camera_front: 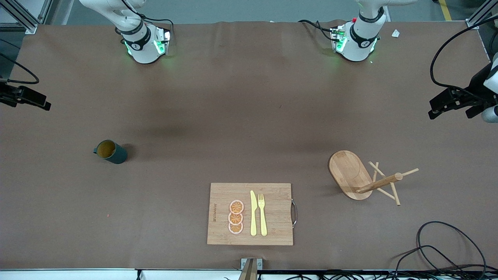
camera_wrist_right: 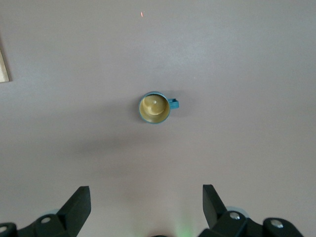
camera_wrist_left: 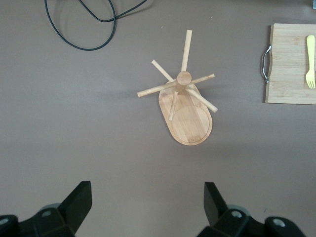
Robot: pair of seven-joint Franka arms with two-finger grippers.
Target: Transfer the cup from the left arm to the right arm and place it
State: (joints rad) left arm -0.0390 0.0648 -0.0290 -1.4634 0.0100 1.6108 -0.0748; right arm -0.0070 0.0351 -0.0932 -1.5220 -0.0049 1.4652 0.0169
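While both claws hang open, cup (camera_front: 111,151) base seems hidden.

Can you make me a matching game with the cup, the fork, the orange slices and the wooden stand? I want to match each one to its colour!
1. cup
2. fork
3. orange slices
4. stand

a. pale yellow
b. plain light wood
c. dark teal
d. orange with darker orange-brown rims

Pairs: 1-c, 2-a, 3-d, 4-b

light: even, overhead | shadows: soft, faint | focus: sharp | glare: none
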